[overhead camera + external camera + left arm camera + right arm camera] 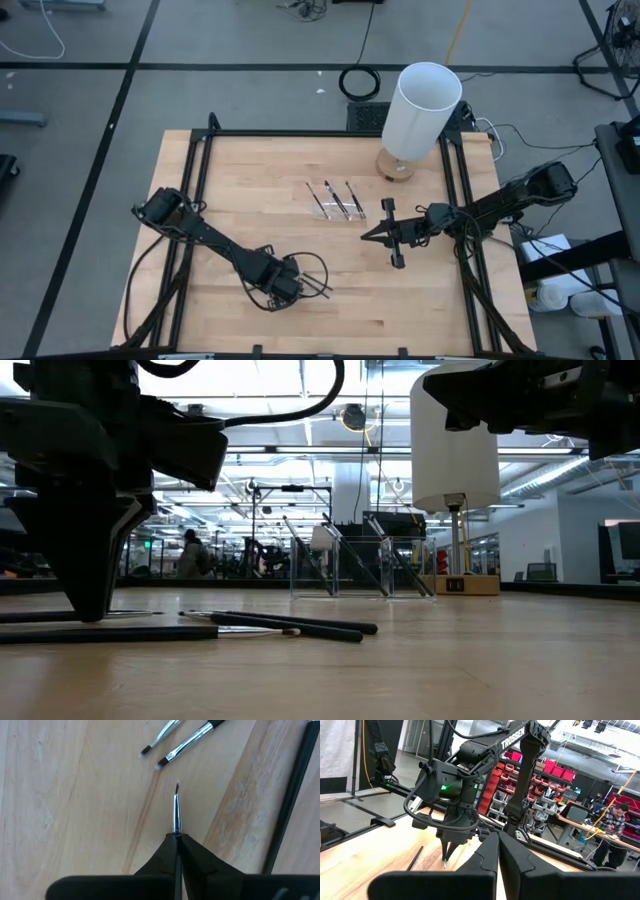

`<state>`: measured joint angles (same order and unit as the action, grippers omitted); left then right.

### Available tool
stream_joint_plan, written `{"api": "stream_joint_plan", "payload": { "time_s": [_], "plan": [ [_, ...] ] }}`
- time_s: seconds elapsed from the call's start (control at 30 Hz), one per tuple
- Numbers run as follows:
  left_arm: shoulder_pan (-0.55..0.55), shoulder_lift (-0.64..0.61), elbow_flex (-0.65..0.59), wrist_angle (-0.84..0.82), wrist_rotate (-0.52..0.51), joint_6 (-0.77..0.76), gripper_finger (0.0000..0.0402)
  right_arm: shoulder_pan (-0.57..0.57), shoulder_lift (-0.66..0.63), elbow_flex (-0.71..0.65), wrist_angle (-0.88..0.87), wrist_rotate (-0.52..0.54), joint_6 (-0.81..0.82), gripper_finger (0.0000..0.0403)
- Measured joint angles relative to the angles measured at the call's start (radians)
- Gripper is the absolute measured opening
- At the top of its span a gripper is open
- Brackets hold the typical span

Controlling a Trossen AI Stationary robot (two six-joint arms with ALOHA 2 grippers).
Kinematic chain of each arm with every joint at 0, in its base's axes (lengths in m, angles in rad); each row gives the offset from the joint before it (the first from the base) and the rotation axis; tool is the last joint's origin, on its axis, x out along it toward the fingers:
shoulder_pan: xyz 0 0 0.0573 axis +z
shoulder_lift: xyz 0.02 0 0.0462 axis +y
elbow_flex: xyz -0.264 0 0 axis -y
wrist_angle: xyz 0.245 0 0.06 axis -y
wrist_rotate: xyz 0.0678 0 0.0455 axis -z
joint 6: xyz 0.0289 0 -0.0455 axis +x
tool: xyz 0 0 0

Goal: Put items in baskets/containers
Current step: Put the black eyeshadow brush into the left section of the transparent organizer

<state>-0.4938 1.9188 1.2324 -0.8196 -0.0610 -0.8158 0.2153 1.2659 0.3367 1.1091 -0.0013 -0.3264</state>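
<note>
My left gripper [286, 282] points down near the table's front, shut on one thin stick [176, 812] with a silvery ferrule and a dark tip. Loose dark sticks [320, 287] lie flat on the wood beside it; the low view shows them [290, 625] too. Farther back stands the clear tray [335, 200], with three sticks [355, 555] leaning inside it. My right gripper [366, 236] hangs level to the right of the tray, shut on nothing. My left gripper pinches the stick between its two fingers, on the shaft just behind the silvery ferrule [176, 831]. The fingers come from above and the stick lies level across them. Its tip end [444, 865] pokes out sideways from the fingertips, level along the table. Whether the tip touches the wood, I cannot tell.
A tall white cylinder [420, 105] on a round wooden base stands at the far right, behind the tray. Two more brush-tipped sticks [187, 742] lie just ahead of the left gripper. The dark frame rails [200, 200] run along the table's sides.
</note>
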Motion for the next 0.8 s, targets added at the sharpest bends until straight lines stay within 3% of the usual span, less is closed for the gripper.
{"api": "stream_joint_plan", "payload": {
  "time_s": [0.27,0.5,0.67,0.8],
  "plan": [
    [0.001,-0.001,0.001,0.000,0.009,0.014,0.0023,0.000,0.000,0.000,0.000,0.000,0.000,0.0000],
    [0.002,-0.042,0.002,-0.003,0.003,0.021,0.0007,0.000,0.000,0.000,-0.003,0.000,0.000,0.0000],
    [0.003,-0.124,0.002,-0.023,-0.052,0.003,0.0021,0.000,0.000,0.000,-0.004,0.000,0.000,0.0000],
    [0.003,-0.194,0.002,-0.029,-0.112,0.002,0.0009,0.000,0.000,0.000,-0.004,0.000,0.000,0.0000]
  ]
}}
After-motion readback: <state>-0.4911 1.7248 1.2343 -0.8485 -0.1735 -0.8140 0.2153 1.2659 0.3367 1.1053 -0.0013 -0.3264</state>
